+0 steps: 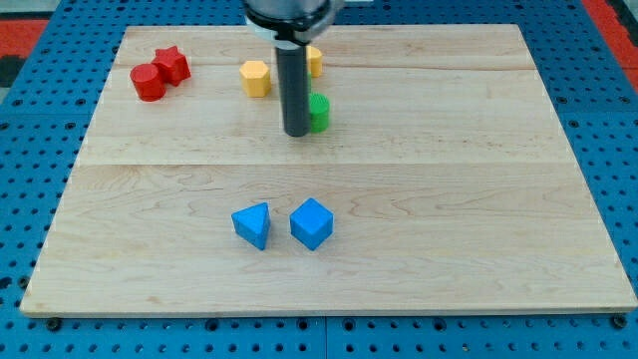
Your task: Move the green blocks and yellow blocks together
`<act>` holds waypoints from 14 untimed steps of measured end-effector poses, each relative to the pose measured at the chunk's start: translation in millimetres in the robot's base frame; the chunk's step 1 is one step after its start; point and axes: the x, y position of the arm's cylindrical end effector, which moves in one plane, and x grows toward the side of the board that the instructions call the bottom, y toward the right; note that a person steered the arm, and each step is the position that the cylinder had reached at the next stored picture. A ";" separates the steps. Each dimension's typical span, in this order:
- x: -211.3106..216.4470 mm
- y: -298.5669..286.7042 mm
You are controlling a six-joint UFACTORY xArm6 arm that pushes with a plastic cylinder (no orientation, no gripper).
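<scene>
1. My tip rests on the board, touching the left side of the green block, which the rod partly hides.
2. There is no pincer here, only a plain rod holding nothing; it can just shove.
3. One yellow block lies up and left of the green block; another yellow block sits just above it, half hidden.
4. A second green block barely shows behind the rod, just above the first.
5. Red blocks and blue blocks lie well apart from the green block, likely irrelevant.
</scene>
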 end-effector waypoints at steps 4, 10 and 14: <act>-12.2 23.9; -90.0 -72.8; -68.0 3.6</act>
